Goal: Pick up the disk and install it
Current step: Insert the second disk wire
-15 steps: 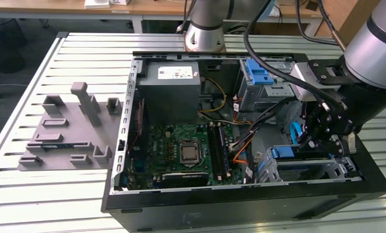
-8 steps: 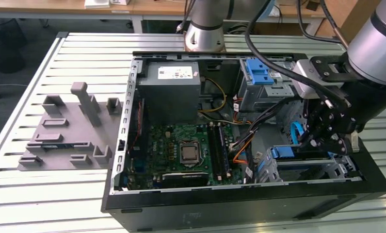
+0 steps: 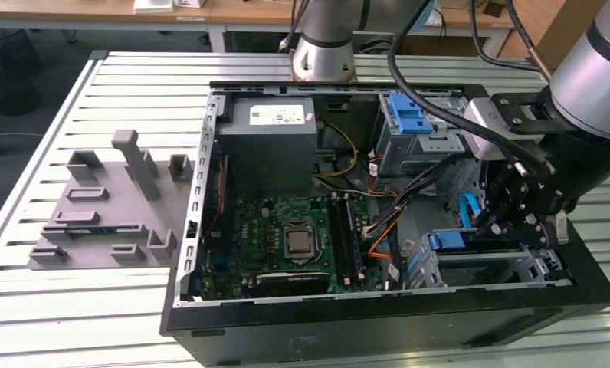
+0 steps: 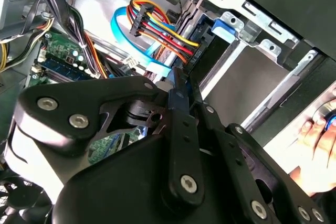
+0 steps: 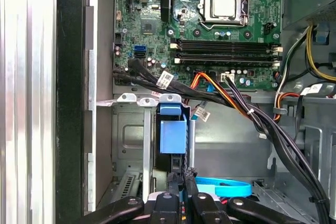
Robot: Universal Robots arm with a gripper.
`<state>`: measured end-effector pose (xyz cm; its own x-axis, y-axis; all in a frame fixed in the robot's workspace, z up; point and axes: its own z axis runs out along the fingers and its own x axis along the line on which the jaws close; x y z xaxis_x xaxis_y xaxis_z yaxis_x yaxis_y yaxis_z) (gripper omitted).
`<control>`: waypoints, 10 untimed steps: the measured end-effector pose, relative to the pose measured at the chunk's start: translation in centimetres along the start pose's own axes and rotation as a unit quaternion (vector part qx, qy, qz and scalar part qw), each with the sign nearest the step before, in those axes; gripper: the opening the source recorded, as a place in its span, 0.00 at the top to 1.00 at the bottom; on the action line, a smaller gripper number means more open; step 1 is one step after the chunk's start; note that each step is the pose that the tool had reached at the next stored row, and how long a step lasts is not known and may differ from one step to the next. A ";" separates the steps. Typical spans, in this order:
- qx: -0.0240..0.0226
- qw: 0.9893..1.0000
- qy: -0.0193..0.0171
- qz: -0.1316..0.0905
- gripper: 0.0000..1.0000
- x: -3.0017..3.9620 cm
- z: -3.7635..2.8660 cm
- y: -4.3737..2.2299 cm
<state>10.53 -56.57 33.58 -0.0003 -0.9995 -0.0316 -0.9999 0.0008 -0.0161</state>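
My gripper [image 5: 181, 182] is clamped on the disk [image 5: 172, 136], seated edgewise in the drive cage [image 5: 128, 129]; cables [image 5: 231, 98] crowd alongside.

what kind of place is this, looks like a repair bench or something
Probably a robotics lab or test bench set up for PC assembly. An open computer case lies on a slatted metal table, a grey fixture block sits beside it, and the arm's gripper reaches into the drive bay by the disk.
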 end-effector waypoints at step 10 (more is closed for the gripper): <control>0.000 1.000 0.000 0.000 0.84 0.02 0.31 0.00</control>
<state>10.53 -56.58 33.27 -0.0003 -0.9995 -0.0316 -0.9999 0.0008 -0.0161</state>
